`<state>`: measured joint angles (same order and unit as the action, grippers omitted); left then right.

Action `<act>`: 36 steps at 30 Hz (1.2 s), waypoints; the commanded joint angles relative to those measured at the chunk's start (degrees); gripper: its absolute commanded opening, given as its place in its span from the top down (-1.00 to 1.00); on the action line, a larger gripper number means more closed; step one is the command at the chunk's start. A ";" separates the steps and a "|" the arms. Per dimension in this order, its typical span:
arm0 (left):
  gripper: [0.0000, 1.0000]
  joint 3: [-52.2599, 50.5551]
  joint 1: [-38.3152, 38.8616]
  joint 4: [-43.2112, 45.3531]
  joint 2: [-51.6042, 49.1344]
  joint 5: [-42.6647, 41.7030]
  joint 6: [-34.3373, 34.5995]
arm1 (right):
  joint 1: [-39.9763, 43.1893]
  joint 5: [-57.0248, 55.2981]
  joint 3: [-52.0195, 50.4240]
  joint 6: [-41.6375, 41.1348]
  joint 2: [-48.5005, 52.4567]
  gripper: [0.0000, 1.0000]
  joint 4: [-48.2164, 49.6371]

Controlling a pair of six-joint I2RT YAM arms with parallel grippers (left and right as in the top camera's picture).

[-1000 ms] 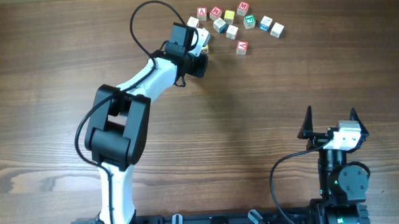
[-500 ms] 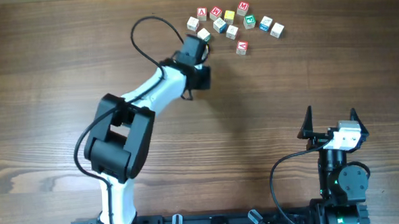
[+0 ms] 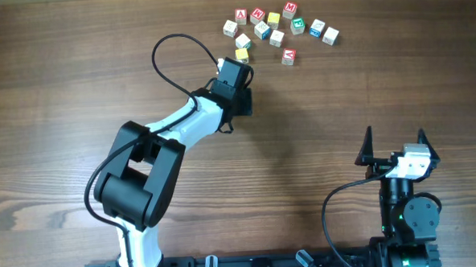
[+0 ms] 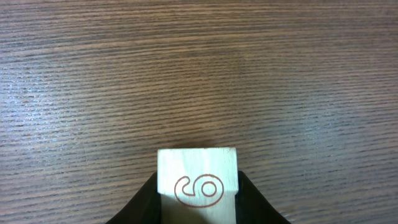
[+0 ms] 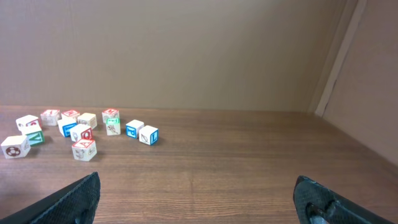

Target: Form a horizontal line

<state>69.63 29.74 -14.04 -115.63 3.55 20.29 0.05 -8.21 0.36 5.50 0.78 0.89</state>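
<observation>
My left gripper (image 3: pixel 234 76) is shut on a pale cube with a red looped mark (image 4: pixel 198 183), which shows only in the left wrist view, held between the black jaws (image 4: pixel 198 205) over bare wood. In the overhead view the gripper sits just below and left of the cube cluster. A yellow cube (image 3: pixel 241 55) lies just above it, with a pale cube (image 3: pixel 243 41) behind that. A cube with green marks (image 3: pixel 298 24) lies in the cluster further right. My right gripper (image 3: pixel 394 139) is open and empty at the near right, far from the cubes; its jaws (image 5: pixel 199 196) show wide apart.
Several more letter cubes lie scattered at the far middle of the table, among them a red-marked one (image 3: pixel 289 56) and a blue-marked one (image 3: pixel 330 36). The cluster also shows at the left of the right wrist view (image 5: pixel 81 130). A black cable (image 3: pixel 170 48) loops left of the left arm.
My left gripper has drawn back from the cluster toward the near side, uncovering the yellow cube and the pale cube behind it. The right arm has not moved.
</observation>
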 commanded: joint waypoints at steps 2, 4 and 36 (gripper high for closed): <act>0.49 -3.76 2.62 -2.93 -3.19 1.18 -3.39 | 0.31 -0.72 -0.07 0.50 -0.35 -1.00 0.31; 0.50 -3.76 4.31 -3.87 -3.19 4.02 -3.34 | 0.31 -0.74 -0.07 0.50 -0.35 -0.99 0.31; 0.26 -3.76 4.52 -0.66 -3.19 9.35 2.97 | 0.31 -0.72 -0.07 0.50 -0.35 -0.99 0.31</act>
<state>68.18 35.38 -14.31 -115.59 14.55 22.85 0.05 -8.21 0.36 5.50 0.78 0.89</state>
